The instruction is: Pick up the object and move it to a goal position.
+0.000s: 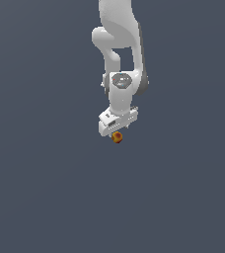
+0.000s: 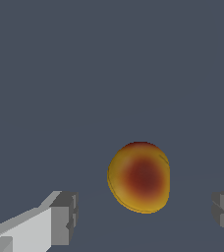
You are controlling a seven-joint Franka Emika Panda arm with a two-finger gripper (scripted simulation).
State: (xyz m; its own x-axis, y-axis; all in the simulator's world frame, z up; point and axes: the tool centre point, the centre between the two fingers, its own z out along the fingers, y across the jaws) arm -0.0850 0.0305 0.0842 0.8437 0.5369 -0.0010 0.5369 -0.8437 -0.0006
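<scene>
White Panda arm (image 1: 118, 44) comes in from the top of the exterior view, wrist pointing down. Hand (image 1: 116, 132) at its lower end, over plain dark grey-blue desk (image 1: 45, 188).

Object (image 1: 117, 137): tiny roundish orange-yellow thing, dark red spot, sits right at the underside of the hand in the exterior view, much smaller than the white hand body. Whether it rests on the desk or is slightly off it, cannot tell; no shadow or edge to judge by.

Wrist view: object (image 2: 139, 177) large in frame, oval, yellow-orange rim fading to dark red centre. Two fingers (image 2: 62, 218) visible, one grey-tipped with white body at one side, the other grey tip cut off at the opposite frame edge. Hand (image 2: 146, 214) is spread apart: clear gap of desk (image 2: 84, 74) between each fingertip and the object, neither pad touching it. Object lies between the fingers' line, about midway.

No containers in either view; nothing holds the object. Desk surface uniform, no markings.
</scene>
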